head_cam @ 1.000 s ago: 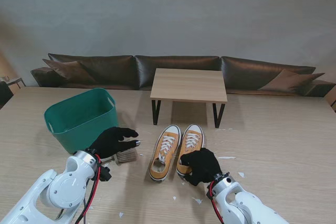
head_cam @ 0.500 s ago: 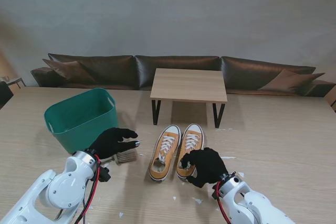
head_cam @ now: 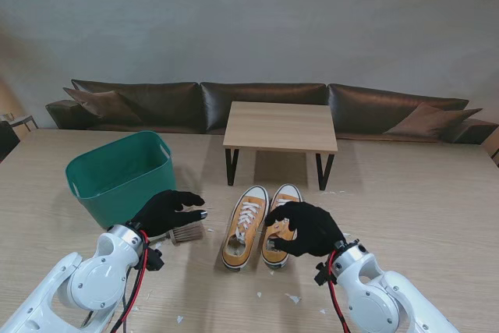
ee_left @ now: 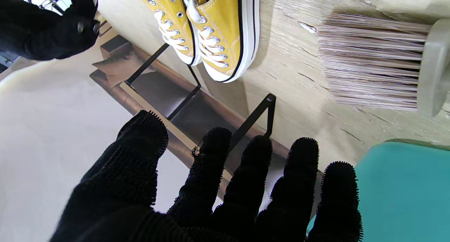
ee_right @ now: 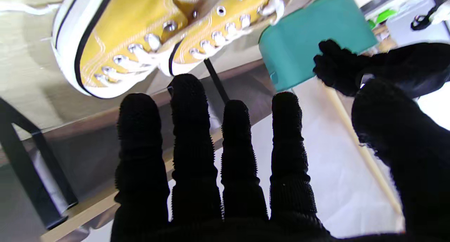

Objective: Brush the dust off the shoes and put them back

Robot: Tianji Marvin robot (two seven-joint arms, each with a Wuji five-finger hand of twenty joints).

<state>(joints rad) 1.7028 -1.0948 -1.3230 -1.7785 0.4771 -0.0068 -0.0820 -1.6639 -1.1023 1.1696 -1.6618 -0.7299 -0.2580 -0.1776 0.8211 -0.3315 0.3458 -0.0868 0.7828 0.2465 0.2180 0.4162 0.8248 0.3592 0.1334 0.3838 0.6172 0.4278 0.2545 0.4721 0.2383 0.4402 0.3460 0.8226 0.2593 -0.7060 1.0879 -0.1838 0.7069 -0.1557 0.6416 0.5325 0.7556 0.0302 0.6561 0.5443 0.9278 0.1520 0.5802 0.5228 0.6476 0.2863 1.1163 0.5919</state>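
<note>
Two yellow canvas shoes stand side by side on the table, the left shoe (head_cam: 243, 228) and the right shoe (head_cam: 284, 210), toes pointing away from me. My right hand (head_cam: 304, 228) hovers over the heel half of the right shoe, open, holding nothing. Its wrist view shows straight, spread fingers (ee_right: 190, 143) with both shoes (ee_right: 116, 48) beyond them. My left hand (head_cam: 167, 210) is open above a small brush (head_cam: 185, 232) lying on the table. The brush's bristles (ee_left: 372, 76) lie apart from that hand's fingers (ee_left: 253, 185).
A green basket (head_cam: 121, 173) stands at the left, just beyond my left hand. A small wooden table (head_cam: 281, 126) with black legs stands behind the shoes. White scraps (head_cam: 292, 298) are scattered on the table near me and to the right of the shoes.
My right hand has risen, from the shoe's heel end to above it, and its fingers have spread. The left hand, brush and shoes have not moved.
</note>
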